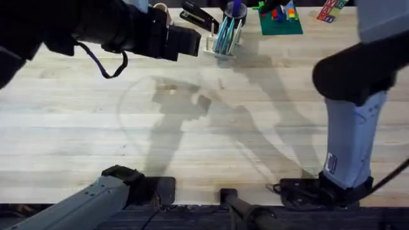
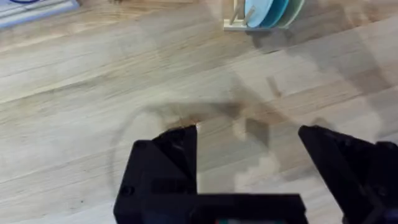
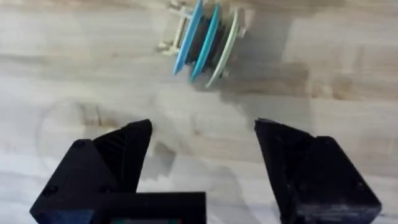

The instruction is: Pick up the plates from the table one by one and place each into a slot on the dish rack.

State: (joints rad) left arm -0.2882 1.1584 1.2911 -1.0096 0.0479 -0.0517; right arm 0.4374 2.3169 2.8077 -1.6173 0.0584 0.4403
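- The large light wooden table [image 1: 192,140] of pale planks fills the overhead view, with soft arm shadows across its middle; its far edge carries the other things.
- The left arm stretches dark across the upper left of the overhead view; the left gripper [image 2: 249,140] hangs over bare planks, its black jaws spread wide with nothing between them.
- The right arm rises grey and black at the right of the overhead view; the right gripper [image 3: 202,140] also has its jaws spread apart and empty, the rack lying beyond them.
- The green building-block baseplate [image 1: 280,20] sits at the far edge, just right of the rack.
- The small whitish dish rack [image 1: 222,39] with upright dividers stands near the far edge.
- The plates [image 3: 205,43], two blue and one whitish, stand on edge in the rack's slots.
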